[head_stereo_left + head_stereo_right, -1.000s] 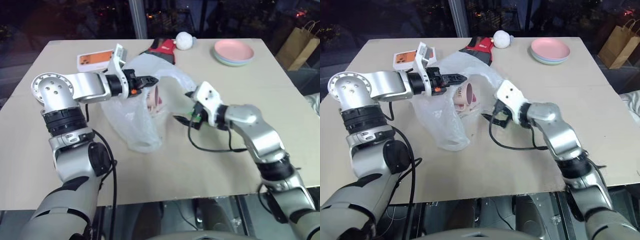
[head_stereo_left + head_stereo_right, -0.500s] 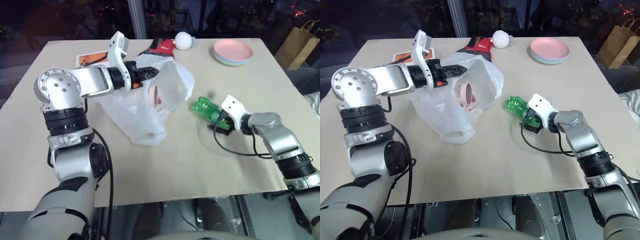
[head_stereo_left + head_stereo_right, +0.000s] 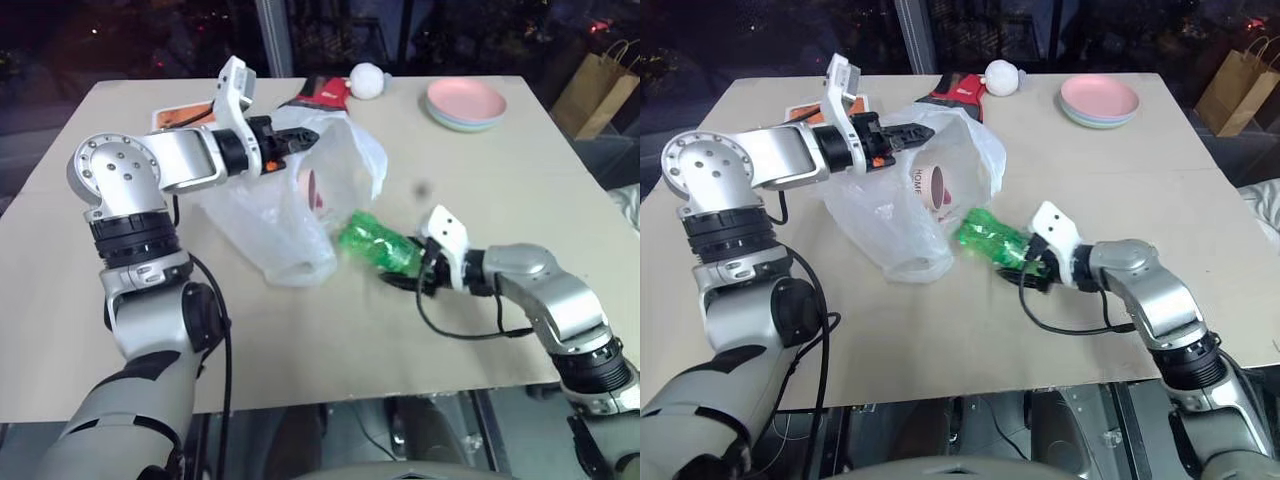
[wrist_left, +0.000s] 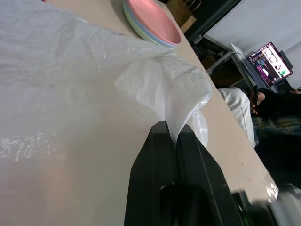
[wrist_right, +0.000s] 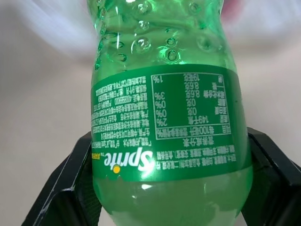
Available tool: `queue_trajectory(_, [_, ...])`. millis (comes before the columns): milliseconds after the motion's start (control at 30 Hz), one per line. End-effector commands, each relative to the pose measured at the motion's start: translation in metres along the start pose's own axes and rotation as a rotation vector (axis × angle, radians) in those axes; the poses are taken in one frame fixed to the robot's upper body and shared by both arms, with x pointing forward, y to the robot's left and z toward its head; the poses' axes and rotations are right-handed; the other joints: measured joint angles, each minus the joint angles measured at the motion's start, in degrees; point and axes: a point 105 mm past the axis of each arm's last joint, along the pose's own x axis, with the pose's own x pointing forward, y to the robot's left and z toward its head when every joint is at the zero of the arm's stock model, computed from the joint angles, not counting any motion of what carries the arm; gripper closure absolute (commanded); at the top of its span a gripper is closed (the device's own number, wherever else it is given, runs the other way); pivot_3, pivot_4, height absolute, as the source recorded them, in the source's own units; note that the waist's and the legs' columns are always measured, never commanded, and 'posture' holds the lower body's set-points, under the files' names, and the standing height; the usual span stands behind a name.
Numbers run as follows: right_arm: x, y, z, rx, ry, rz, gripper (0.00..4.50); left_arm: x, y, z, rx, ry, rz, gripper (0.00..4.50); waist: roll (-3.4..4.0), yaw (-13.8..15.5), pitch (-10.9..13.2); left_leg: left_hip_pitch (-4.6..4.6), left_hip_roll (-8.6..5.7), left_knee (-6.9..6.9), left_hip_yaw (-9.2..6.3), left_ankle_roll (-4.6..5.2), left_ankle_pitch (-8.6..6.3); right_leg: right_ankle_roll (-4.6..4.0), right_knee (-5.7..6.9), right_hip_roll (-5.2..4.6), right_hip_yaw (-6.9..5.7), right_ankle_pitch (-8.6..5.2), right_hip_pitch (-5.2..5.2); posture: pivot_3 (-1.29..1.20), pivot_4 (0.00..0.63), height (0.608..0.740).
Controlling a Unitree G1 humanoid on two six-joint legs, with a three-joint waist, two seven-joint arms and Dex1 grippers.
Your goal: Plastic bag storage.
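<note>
Since the earlier frame, the green plastic bottle (image 3: 378,243), clamped between right fingers (image 5: 66,188), has been carried to the translucent white plastic bag (image 3: 285,215), pinched by closed left fingers (image 4: 160,155).

I am working in what looks like an office or lab at night. My beige tabletop (image 3: 300,340) stands against dark glazed windows (image 3: 150,40) with city lights beyond. My left wrist view catches a lit computer monitor (image 4: 270,59) and a seated person's arm (image 4: 275,101) beside it.
</note>
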Motion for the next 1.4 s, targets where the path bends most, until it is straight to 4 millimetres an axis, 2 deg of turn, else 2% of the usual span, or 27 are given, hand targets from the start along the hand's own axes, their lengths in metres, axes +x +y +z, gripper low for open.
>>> queue_trajectory(33, [0.017, -0.008, 0.030, -0.024, -0.048, -0.060, 1.41, -0.009, -0.022, 0.006, 0.043, 0.019, -0.105, 4.50, 0.01, -0.05, 0.00, 0.03, 0.00, 0.01, 0.01, 0.00, 0.00, 0.00, 0.02, 0.01, 0.00, 0.00, 0.00, 0.00, 0.150, 0.740])
queue_trajectory(133, [0.039, -0.020, 0.036, -0.023, -0.034, -0.097, 1.41, -0.018, -0.029, 0.001, 0.062, 0.058, -0.157, 4.50, 0.00, -0.04, 0.01, 0.03, 0.00, 0.02, -0.01, 0.00, 0.00, 0.00, 0.05, 0.02, -0.01, 0.00, 0.00, 0.00, 0.150, 0.740])
queue_trajectory(267, [0.072, -0.036, 0.052, -0.038, -0.051, -0.129, 1.41, -0.021, -0.036, 0.001, 0.071, 0.064, -0.184, 4.50, 0.00, 0.05, 0.01, 0.01, 0.00, 0.01, 0.01, 0.00, 0.00, -0.01, 0.02, 0.01, 0.01, 0.01, -0.01, 0.00, 0.150, 0.740])
queue_trajectory(400, [0.102, -0.033, 0.067, -0.064, -0.093, -0.105, 1.41, -0.019, -0.039, 0.002, 0.059, 0.041, -0.194, 4.50, -0.01, -0.03, 0.03, -0.04, 0.01, -0.03, 0.01, -0.01, 0.01, -0.02, -0.05, 0.01, 0.01, 0.01, -0.03, 0.00, 0.150, 0.740])
queue_trajectory(533, [0.119, -0.032, 0.070, -0.098, -0.116, -0.109, 1.41, -0.019, -0.039, 0.002, 0.055, 0.028, -0.193, 4.50, -0.01, -0.04, 0.03, -0.04, 0.02, -0.15, 0.01, -0.03, 0.02, -0.03, -0.13, 0.00, 0.01, 0.01, -0.05, 0.00, 0.150, 0.740])
queue_trajectory(667, [0.124, -0.025, 0.074, -0.197, -0.104, -0.099, 1.41, -0.018, -0.038, 0.002, 0.049, 0.020, -0.181, 4.50, -0.02, 0.13, 0.04, -0.08, 0.01, -0.17, 0.02, -0.04, 0.01, -0.03, -0.17, -0.06, -0.02, 0.02, -0.05, 0.00, 0.150, 0.740])
queue_trajectory(833, [0.129, -0.024, 0.073, -0.251, -0.066, -0.114, 1.41, -0.017, -0.050, 0.000, 0.056, 0.033, -0.246, 4.50, -0.02, -0.01, 0.04, -0.08, 0.00, -0.16, -0.01, -0.04, 0.01, -0.03, -0.11, -0.07, -0.06, 0.02, -0.05, 0.00, 0.150, 0.740])
queue_trajectory(967, [0.128, 0.002, 0.088, -0.306, -0.117, 0.016, 1.41, -0.019, -0.039, 0.003, 0.043, 0.024, -0.186, 4.50, -0.02, -0.31, 0.05, -0.03, 0.01, -0.18, 0.00, -0.04, 0.01, -0.03, -0.07, -0.04, -0.02, 0.02, -0.07, 0.00, 0.150, 0.740])
queue_trajectory(1133, [0.128, 0.018, 0.088, -0.401, -0.086, 0.050, 1.41, -0.018, -0.036, 0.003, 0.037, 0.021, -0.162, 4.50, -0.02, -0.14, 0.05, -0.03, 0.01, -0.19, 0.00, -0.04, 0.01, -0.03, -0.07, -0.03, -0.02, 0.01, -0.08, 0.00, 0.150, 0.740])
queue_trajectory(1233, [0.128, 0.010, 0.087, -0.381, -0.077, -0.017, 1.41, -0.019, -0.033, 0.002, 0.035, 0.019, -0.151, 4.50, -0.02, 0.15, 0.05, -0.03, 0.01, -0.18, -0.01, -0.05, 0.02, -0.03, -0.06, -0.04, -0.04, 0.01, -0.08, 0.00, 0.150, 0.740])
queue_trajectory(1400, [0.112, -0.033, 0.077, -0.306, -0.067, -0.202, 1.41, -0.025, -0.028, 0.002, 0.031, 0.015, -0.138, 4.50, -0.03, 0.19, 0.05, -0.04, 0.00, -0.17, -0.02, -0.11, 0.05, -0.03, -0.03, -0.06, -0.07, 0.02, -0.07, 0.00, 0.150, 0.740])
